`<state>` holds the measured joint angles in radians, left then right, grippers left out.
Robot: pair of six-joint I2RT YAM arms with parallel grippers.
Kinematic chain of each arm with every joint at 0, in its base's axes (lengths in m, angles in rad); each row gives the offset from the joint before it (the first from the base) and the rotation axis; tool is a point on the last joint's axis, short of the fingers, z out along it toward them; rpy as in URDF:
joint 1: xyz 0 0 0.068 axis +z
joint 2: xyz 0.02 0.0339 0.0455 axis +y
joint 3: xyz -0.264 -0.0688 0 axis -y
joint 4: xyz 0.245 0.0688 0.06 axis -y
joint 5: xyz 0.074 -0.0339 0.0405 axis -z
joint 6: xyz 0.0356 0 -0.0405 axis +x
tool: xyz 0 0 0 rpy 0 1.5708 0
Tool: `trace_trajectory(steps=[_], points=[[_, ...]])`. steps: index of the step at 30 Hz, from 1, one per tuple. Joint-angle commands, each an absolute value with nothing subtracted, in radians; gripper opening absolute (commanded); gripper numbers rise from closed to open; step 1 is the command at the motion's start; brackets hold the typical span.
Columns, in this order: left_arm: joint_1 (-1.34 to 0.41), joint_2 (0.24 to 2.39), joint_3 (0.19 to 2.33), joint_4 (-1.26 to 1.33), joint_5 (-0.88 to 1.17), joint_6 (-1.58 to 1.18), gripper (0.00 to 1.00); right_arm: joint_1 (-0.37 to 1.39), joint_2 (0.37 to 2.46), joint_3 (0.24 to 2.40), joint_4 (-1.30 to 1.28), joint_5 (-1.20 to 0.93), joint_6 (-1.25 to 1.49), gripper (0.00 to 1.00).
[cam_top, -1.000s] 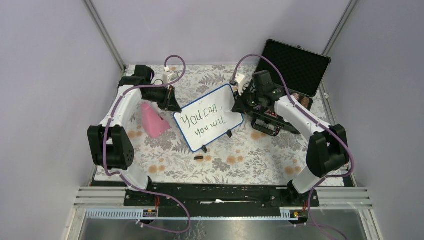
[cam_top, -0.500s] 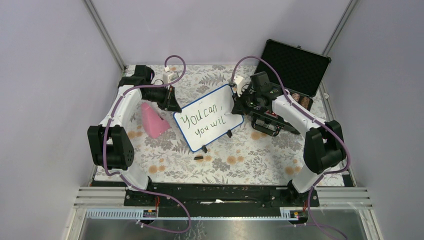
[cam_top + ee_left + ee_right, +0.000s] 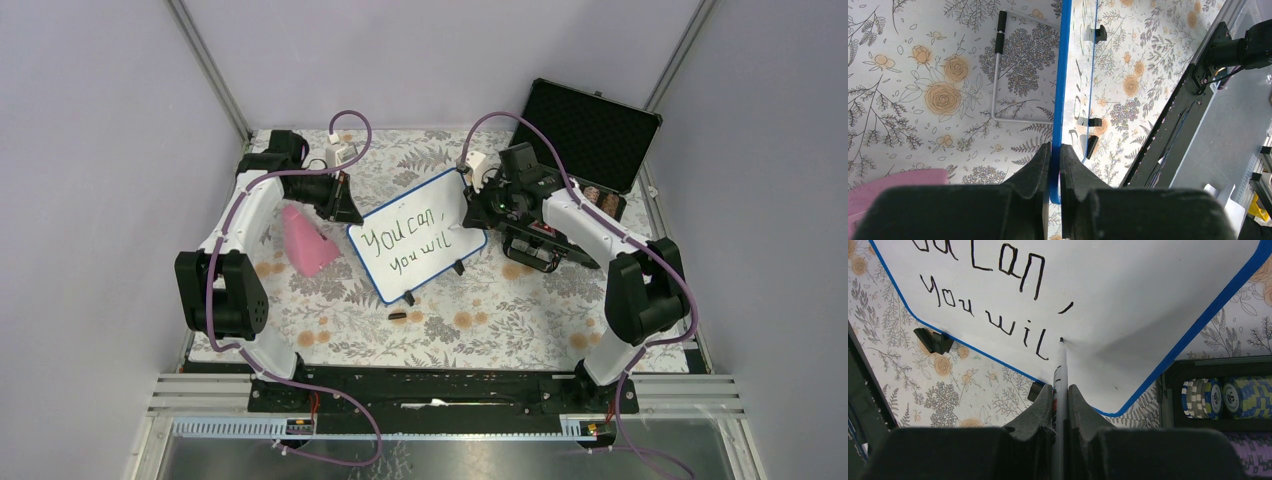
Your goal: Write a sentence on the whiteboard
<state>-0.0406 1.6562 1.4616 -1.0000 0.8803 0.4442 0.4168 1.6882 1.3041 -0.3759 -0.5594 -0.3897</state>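
Nearest: right hand (image 3: pixel 1060 390) narrow, clamped on marker (image 3: pixel 1060 365), tip touching whiteboard (image 3: pixel 1158 285) just right of last "l". On board, sentence (image 3: pixel 993 322) reads "You can, you wil" in two lines; judged step: second "l" of "will". Do it well: light even tip pressure, short stroke parallel to previous "l", same height, no drift toward frame. Opposite edge: left hand (image 3: pixel 1055 150) pinched tight on blue frame (image 3: pixel 1064 60), should hold firm so board can't slide on table (image 3: pixel 330 340). Beyond: black case (image 3: pixel 590 120) open, chips (image 3: pixel 1218 397) inside.
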Motion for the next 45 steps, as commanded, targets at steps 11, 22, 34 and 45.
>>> trace_trajectory(steps=[11, 22, 34, 45], points=[[-0.051, 1.646, 1.471, -0.968, 0.821, 0.462, 0.0, 0.411, 1.672, 1.256, -0.345, -0.544, -0.412, 0.0], [-0.051, 1.648, 1.468, -0.968, 0.824, 0.462, 0.0, 0.412, 1.649, 1.211, -0.332, -0.523, -0.419, 0.0], [-0.051, 1.651, 1.473, -0.969, 0.821, 0.459, 0.0, 0.405, 1.618, 1.239, -0.337, -0.472, -0.43, 0.0], [-0.051, 1.647, 1.469, -0.968, 0.825, 0.459, 0.0, 0.403, 1.562, 1.264, -0.393, -0.566, -0.411, 0.0]])
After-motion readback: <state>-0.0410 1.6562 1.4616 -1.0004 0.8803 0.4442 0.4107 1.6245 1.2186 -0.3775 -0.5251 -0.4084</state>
